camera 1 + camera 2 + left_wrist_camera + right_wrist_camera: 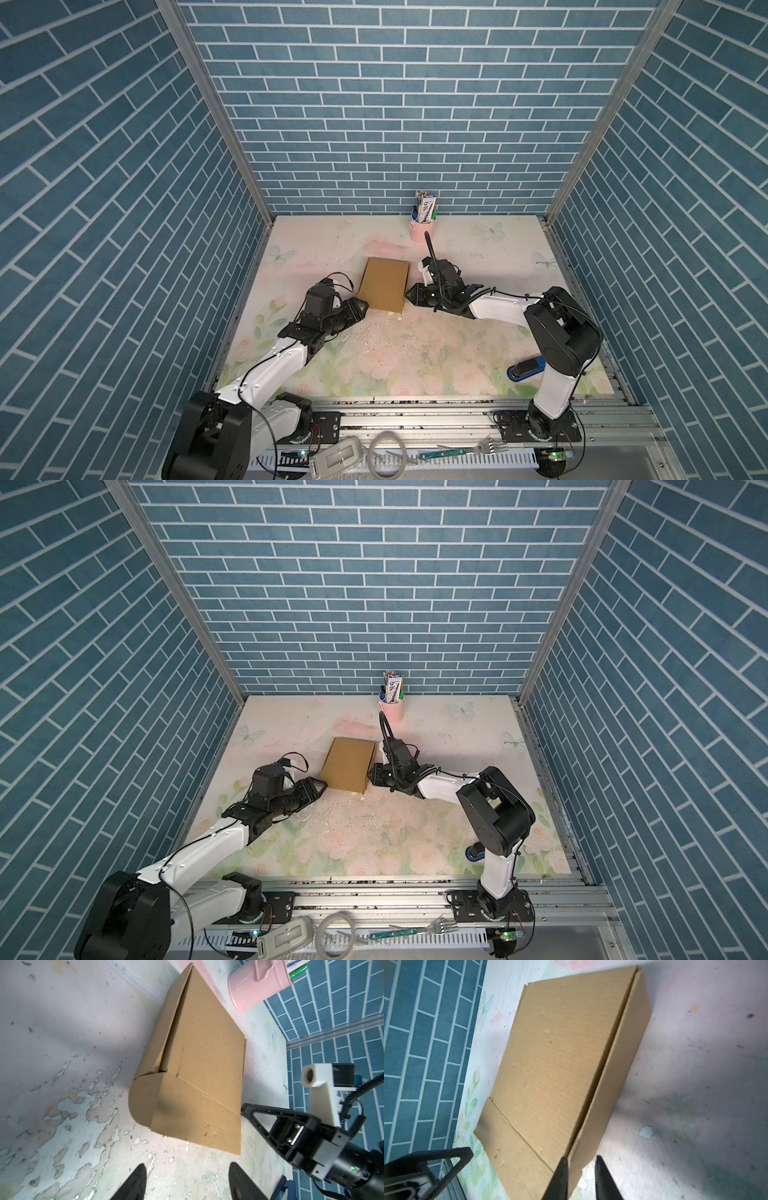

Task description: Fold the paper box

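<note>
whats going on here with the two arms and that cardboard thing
Two robot arms are folding a paper box, which lies on the table with its lid down. The left gripper is open just off its near left corner, holding nothing. The right gripper has its tips at the near right corner; whether they pinch the cardboard is unclear.

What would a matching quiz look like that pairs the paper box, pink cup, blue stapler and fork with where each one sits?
Things: 1 paper box; 2 pink cup; 3 blue stapler; 4 fork.
Places: A off the table, on the front frame; B by the back wall; C mid-table; D front right, beside the right arm.
Pairs: 1-C, 2-B, 3-D, 4-A.
</note>
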{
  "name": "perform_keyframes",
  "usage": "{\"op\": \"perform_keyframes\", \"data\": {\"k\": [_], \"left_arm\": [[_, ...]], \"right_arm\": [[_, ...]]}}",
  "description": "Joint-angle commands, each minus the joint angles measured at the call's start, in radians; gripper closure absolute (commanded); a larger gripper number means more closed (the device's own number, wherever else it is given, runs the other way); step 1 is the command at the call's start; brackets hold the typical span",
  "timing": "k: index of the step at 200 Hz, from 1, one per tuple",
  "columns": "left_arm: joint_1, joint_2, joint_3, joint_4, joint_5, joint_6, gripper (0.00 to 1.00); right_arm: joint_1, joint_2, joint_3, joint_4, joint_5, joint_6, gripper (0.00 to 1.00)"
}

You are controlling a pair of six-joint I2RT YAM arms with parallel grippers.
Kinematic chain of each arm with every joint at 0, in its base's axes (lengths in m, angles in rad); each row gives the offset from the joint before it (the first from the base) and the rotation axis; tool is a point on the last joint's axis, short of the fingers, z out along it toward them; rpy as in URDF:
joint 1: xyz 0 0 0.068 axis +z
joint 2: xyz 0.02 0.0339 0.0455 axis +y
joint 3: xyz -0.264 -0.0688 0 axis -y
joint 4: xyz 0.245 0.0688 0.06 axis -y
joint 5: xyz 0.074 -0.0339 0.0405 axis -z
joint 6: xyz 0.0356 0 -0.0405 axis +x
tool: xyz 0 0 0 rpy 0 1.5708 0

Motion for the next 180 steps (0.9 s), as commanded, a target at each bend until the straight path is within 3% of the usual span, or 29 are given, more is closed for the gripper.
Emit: {"op": "perform_keyframes", "data": {"k": [1, 47, 96, 133, 180], "left_arm": [[0.017, -0.007, 0.076, -0.047, 0.007, 0.077, 0.36], [0.037, 0.118, 0.218, -0.078, 0.041, 0.202, 0.36], [0.028, 0.302, 0.292, -0.006, 0.107, 0.229, 0.37], [-0.033, 0.345, 0.345, -0.058, 0.044, 0.29, 0.35], [-0.04, 0.377, 0.395, -0.157, -0.085, 0.32, 0.35]], "right_arm": [[0.003, 0.006, -0.004, 0.003, -0.005, -0.01, 0.76], [0.005, -0.016, -0.016, 0.009, 0.006, -0.01, 0.76], [0.005, -0.035, -0.041, 0.033, 0.012, -0.004, 0.76], [0.005, -0.06, -0.067, 0.06, 0.013, 0.008, 0.76], [0.005, -0.114, -0.145, 0.148, 0.054, 0.017, 0.76]]}}
